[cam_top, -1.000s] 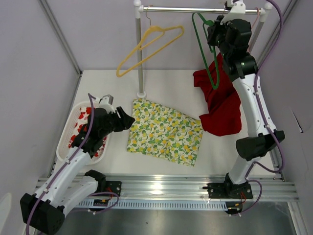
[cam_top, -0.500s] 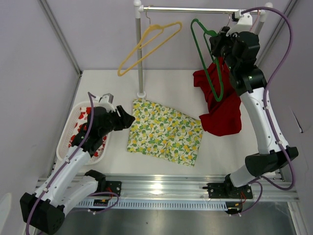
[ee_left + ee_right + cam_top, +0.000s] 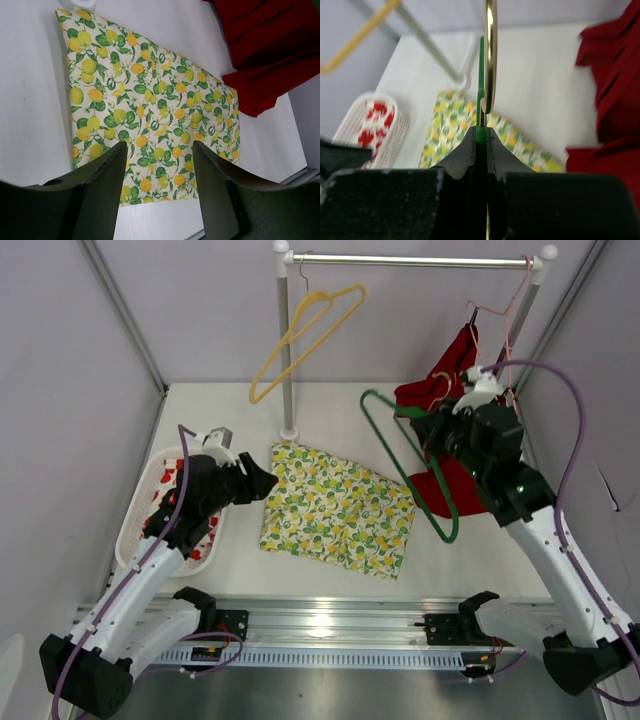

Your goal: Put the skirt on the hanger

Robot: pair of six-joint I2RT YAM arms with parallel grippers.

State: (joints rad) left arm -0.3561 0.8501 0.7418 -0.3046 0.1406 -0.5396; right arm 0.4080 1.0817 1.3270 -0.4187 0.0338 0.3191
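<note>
The skirt (image 3: 335,512) is a lemon-print cloth lying flat on the white table, also seen in the left wrist view (image 3: 150,110) and blurred in the right wrist view (image 3: 445,130). My right gripper (image 3: 437,430) (image 3: 481,137) is shut on a green hanger (image 3: 402,462) (image 3: 481,100) near its gold hook (image 3: 491,50). The hanger hangs off the rail, above the table between the skirt's right end and a red garment. My left gripper (image 3: 262,483) (image 3: 160,150) hovers open at the skirt's left edge, holding nothing.
A red garment (image 3: 455,475) (image 3: 260,45) lies at the right, partly hung from the rail (image 3: 410,260). A yellow hanger (image 3: 300,335) hangs beside the stand's pole (image 3: 285,350). A white basket (image 3: 128,525) with red pieces sits at the left.
My right arm has taken the green hanger off the rail and lowered it forward, down over the table by the skirt's right end. The left arm has not moved.
</note>
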